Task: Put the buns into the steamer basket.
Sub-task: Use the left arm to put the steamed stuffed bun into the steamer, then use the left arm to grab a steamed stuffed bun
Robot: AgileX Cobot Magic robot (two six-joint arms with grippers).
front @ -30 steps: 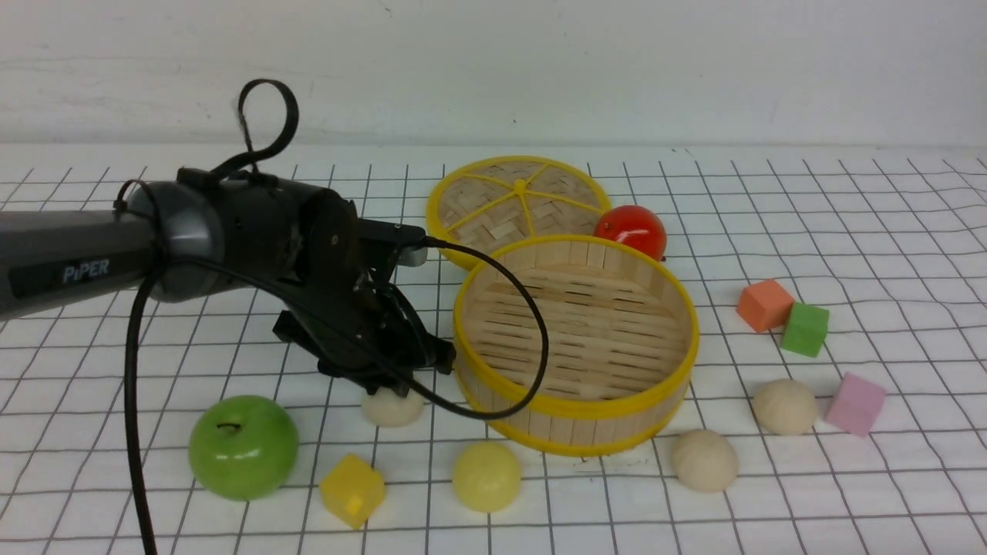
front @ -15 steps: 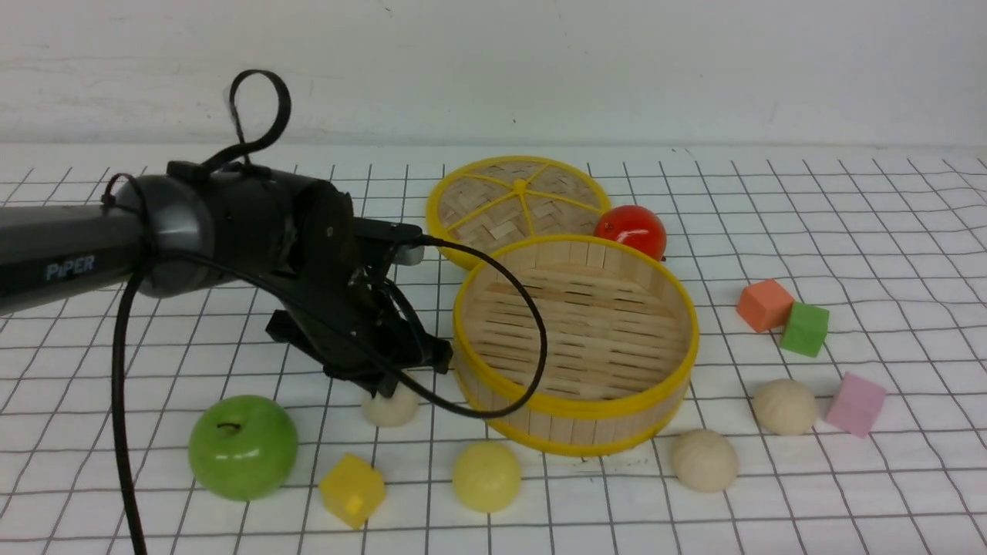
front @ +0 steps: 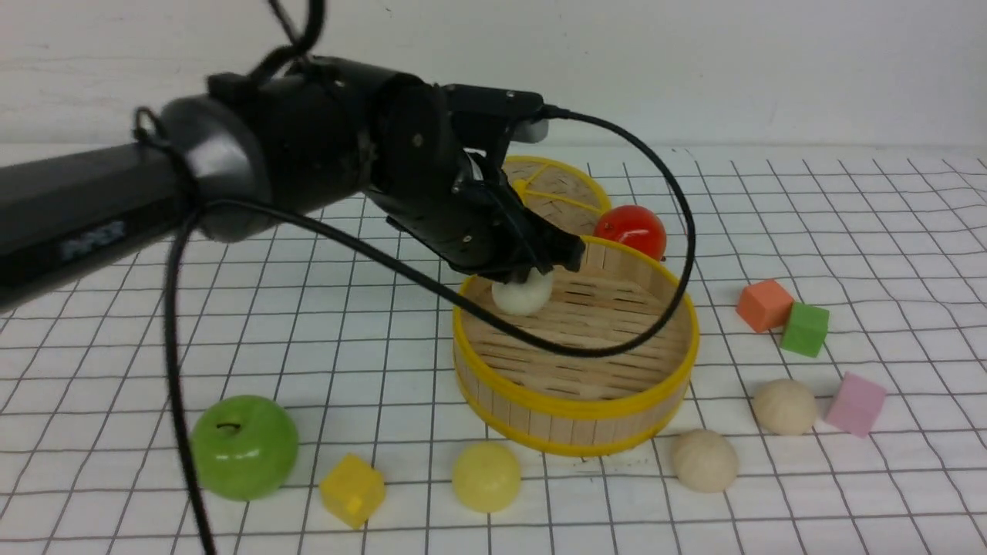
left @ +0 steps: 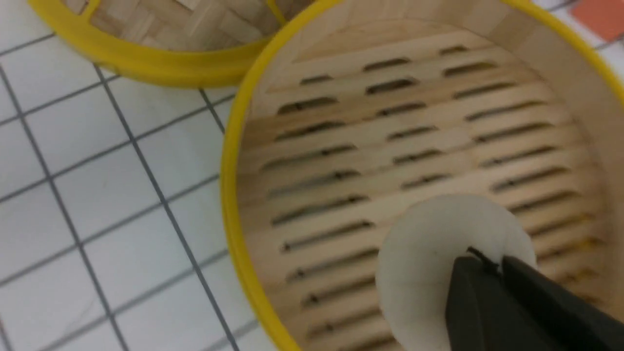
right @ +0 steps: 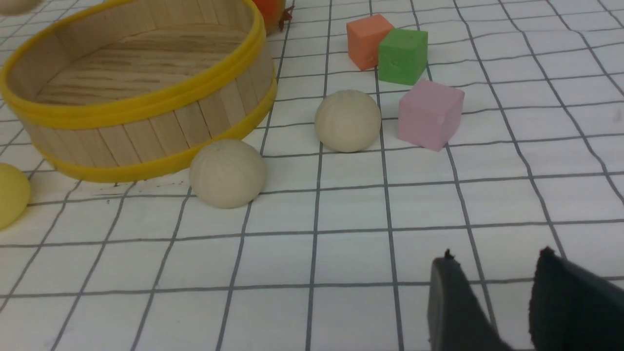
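Left gripper (front: 530,271) is clenched on one cream bun (front: 522,294), held over the steamer basket (front: 574,405) floor, left portion. Pale yellow bun (front: 486,476), second cream bun (front: 704,460) and third cream bun (front: 784,406) lie outside on the table (front: 231,347). Right gripper (right: 497,256) is released, holding nothing.

Shows a dark grey tubular left arm (front: 46,193) bearing blurred pale lettering (front: 92,240), swelling behind the left gripper (front: 532,271) into glossy black rounded housings (front: 308,146). Trails a thick black cable (front: 686,231) looping past that gripper. Ends on the right gripper (right: 497,258) in matte black fingers (right: 458,312), ragged-tipped.
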